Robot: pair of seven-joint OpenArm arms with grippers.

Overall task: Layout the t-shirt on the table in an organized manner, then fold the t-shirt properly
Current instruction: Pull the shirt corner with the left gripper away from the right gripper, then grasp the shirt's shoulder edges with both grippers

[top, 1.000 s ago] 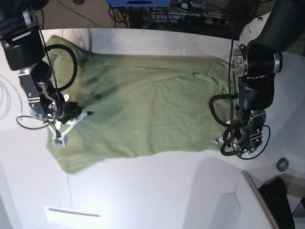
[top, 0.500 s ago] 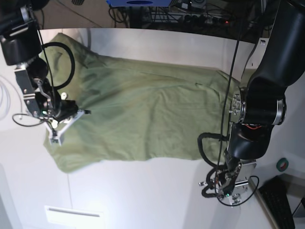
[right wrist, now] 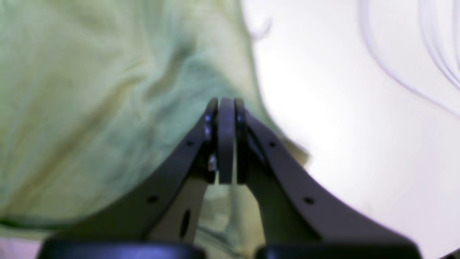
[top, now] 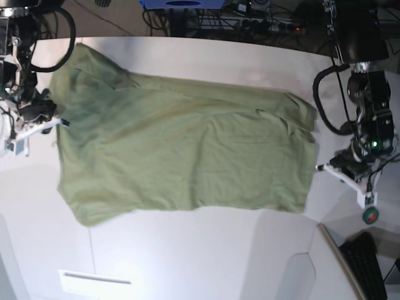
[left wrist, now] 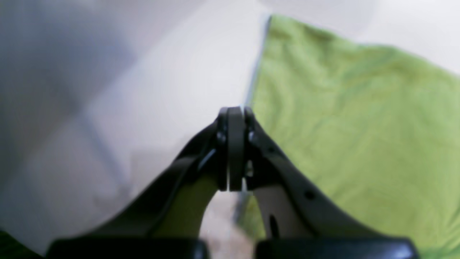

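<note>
**Olive shirt lying spread out, both arms standing off to its sides**

A plain olive-green cotton t-shirt (top: 181, 150) is lying spread across the large smooth white table (top: 187, 256), its long axis running side to side in the base view. It is lying mostly flat, with soft wrinkles through the middle and some bunching at the upper corner on that view's left. Its lower edge is running fairly straight, then dipping into a rounded corner at the lower left.

The left gripper (top: 342, 174) is sitting just off the shirt's edge on the base view's right, above bare tabletop. In the left wrist view its dark fingers (left wrist: 233, 147) are pressing together with nothing between them, and the shirt (left wrist: 359, 126) is filling the ground to one side of them.

The right gripper (top: 39, 127) is hanging at the opposite edge, beside the bunched corner. In the right wrist view its fingers (right wrist: 225, 140) are likewise clenched and empty, hovering over the cloth's border (right wrist: 107, 108), with white table (right wrist: 359, 144) beyond.

A small green-and-red roll (top: 370, 216) is resting near the table's right rim.
</note>
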